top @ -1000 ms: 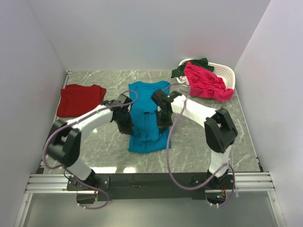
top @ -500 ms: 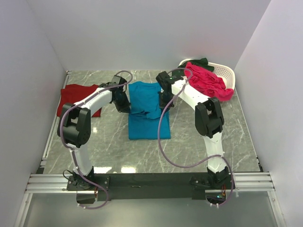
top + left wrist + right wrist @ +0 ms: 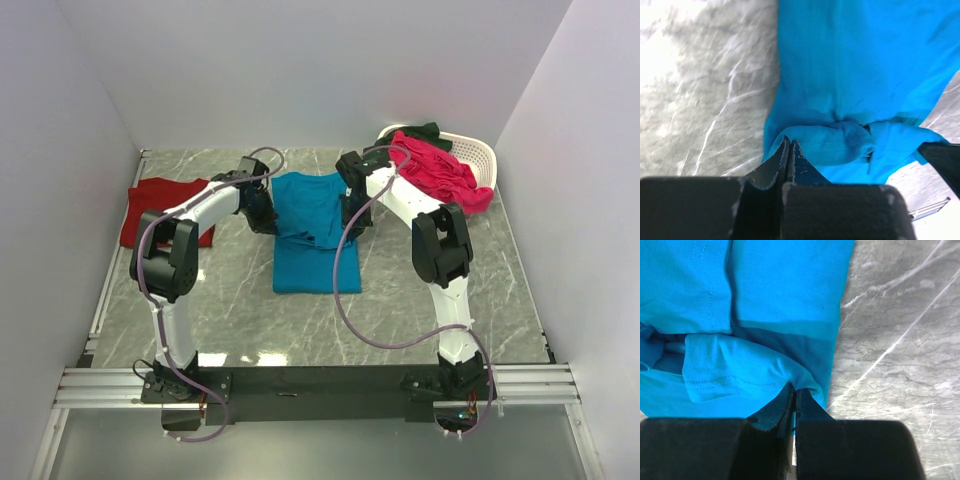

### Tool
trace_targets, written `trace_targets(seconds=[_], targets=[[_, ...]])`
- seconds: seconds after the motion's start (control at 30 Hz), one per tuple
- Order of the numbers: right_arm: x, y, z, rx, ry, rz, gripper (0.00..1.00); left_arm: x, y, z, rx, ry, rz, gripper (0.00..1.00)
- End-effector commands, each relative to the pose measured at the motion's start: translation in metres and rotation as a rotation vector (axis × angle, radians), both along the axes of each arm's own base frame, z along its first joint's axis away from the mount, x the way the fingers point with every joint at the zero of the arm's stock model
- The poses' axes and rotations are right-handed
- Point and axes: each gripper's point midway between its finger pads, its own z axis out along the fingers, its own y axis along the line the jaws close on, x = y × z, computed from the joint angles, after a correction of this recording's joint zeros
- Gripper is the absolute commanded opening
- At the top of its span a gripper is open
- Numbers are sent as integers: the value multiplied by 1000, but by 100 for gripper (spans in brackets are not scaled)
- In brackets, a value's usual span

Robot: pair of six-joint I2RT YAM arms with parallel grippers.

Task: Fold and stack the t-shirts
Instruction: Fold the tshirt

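The teal-blue t-shirt (image 3: pixel 312 262) lies in the middle of the table, its near part doubled back over itself in a loose roll. My left gripper (image 3: pixel 264 217) is at its left edge, shut on the folded hem (image 3: pixel 788 142). At the right edge my right gripper (image 3: pixel 350 221) is shut on the same fold (image 3: pixel 795 389). A dark red t-shirt (image 3: pixel 160 208) lies flat at the far left. A bright pink t-shirt (image 3: pixel 440 172) spills over the basket, with a dark green one (image 3: pixel 418 133) behind it.
The white slatted basket (image 3: pixel 482 154) stands in the far right corner. White walls close the table on three sides. Bare marble table (image 3: pixel 230 300) shows near the arm bases, and purple cables loop from both arms.
Both arms have swung away from me with the teal shirt's near hem, doubling it over toward the collar. The shirt's outline is shorter and its near edge sits farther away.
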Motion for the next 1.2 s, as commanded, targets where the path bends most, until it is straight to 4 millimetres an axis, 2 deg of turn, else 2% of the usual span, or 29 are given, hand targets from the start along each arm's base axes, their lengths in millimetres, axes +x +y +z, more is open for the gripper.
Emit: trace_targets(seconds=[0.0,0.03,0.1,0.13,0.17,0.23,0.27,0.37,0.4,0.47,0.5,0.53,0.57,0.63,0.7,0.8,0.83,0.9,0.93,1.1,1.17], targets=[[12,0,6,7,-33,14,0,24,-10,18,-46,-88,-45,0],[14,1,6,12,-37,13,0,25,-10,18,-47,-91,-46,0],[20,3,11,27,-53,13,12,31,-11,24,-55,-104,-41,2],[23,5,15,34,-64,14,20,34,-12,29,-59,-115,-35,7],[29,7,24,45,-88,13,38,39,-12,38,-66,-134,-25,25],[36,7,38,54,-124,13,52,44,-7,47,-46,-160,2,47],[39,8,49,60,-147,12,54,47,-5,59,-41,-188,15,64],[46,4,74,54,-210,0,56,52,5,84,-13,-262,74,82],[46,4,88,67,-241,-8,56,53,6,91,-16,-288,86,84],[45,8,96,94,-267,-10,57,44,7,101,-36,-308,98,87],[41,14,108,139,-282,-2,57,41,5,103,-50,-315,96,87],[36,17,105,155,-270,2,57,36,-3,113,-83,-345,76,87],[36,22,108,183,-278,8,57,27,-6,102,-91,-322,68,88],[26,36,105,247,-230,40,56,14,-22,98,-126,-320,30,88],[14,48,94,262,-175,79,55,-5,-36,87,-156,-290,-5,88],[-5,58,78,241,-118,121,54,-28,-66,87,-206,-308,-80,88],[-13,56,67,228,-87,124,54,-41,-80,90,-222,-317,-124,88],[-20,58,58,237,-61,125,54,-50,-93,88,-235,-335,-177,88],[-28,55,47,226,-31,123,54,-58,-104,88,-241,-342,-214,88],[-33,50,20,196,11,123,54,-74,-127,69,-248,-383,-343,88],[-30,49,13,181,17,123,54,-83,-136,52,-235,-369,-388,88]])
